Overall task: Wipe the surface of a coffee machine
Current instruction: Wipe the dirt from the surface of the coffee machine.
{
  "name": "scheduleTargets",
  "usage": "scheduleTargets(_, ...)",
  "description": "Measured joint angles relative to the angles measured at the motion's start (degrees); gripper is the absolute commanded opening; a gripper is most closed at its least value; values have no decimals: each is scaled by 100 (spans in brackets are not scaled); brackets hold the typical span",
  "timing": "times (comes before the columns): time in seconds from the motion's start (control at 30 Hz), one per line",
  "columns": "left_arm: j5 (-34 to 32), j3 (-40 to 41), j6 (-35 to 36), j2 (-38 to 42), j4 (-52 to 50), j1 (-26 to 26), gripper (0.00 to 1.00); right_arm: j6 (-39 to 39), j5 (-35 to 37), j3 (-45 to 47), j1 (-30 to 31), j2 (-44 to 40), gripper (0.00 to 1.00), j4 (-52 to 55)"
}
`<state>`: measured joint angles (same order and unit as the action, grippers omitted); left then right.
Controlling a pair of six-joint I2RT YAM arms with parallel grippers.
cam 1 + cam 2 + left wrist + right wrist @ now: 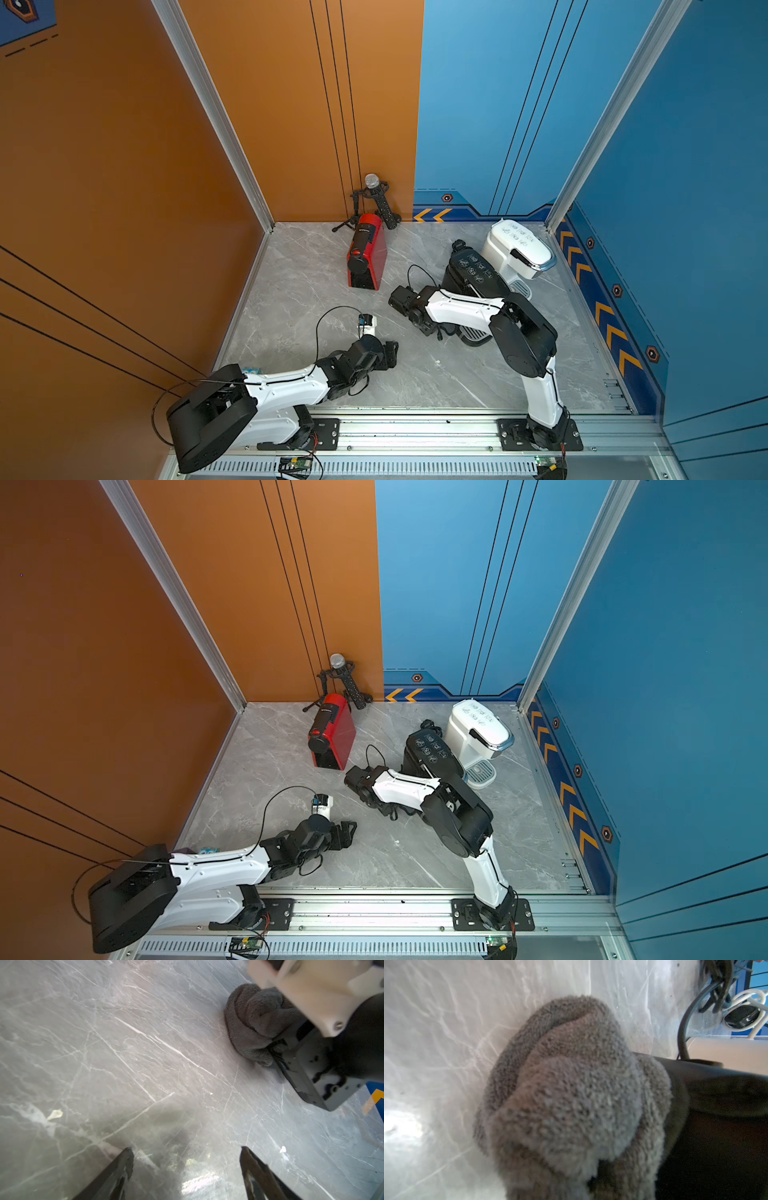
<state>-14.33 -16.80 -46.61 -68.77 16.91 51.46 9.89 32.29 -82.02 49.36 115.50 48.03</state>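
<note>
Marble tabletop (407, 374), walled on three sides | only wrist views show grey cloth (571, 1095), on table beside black coffee machine (473, 266) | right gripper (278, 1049) clenched on cloth | left gripper (187, 1159) released over open marble, well apart from walls

Left arm (286, 386), right arm (457, 307): white shells, black joints (looping cables); left pincer (186, 1151) dark.

Both top views are bright and evenly lit, with faint shadows. Glare whitens the table (402, 1126) in the right wrist view; the left fingers (112, 1178) seem blurred.
</note>
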Motion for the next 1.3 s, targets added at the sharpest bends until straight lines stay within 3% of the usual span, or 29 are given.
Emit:
scheduleTargets(0.37,44,-66,2,-251,0,-4,82,0,404,-898,-181,-1661,10,463)
scheduleTargets(0.53,44,-66,2,-251,0,-4,82,44,396,-413,-256,-1537,9,264)
scheduleTargets(0.87,44,-66,4,-243,-2,-4,82,208,15,162,-249,-166,9,208)
scheduleTargets(1.1,39,-52,2,-39,0,-4,82,216,98,-350,-245,-219,10,568)
scheduleTargets(1.3,37,-44,7,-11,-2,-11,82,188,474,-1126,-280,-931,10,1003)
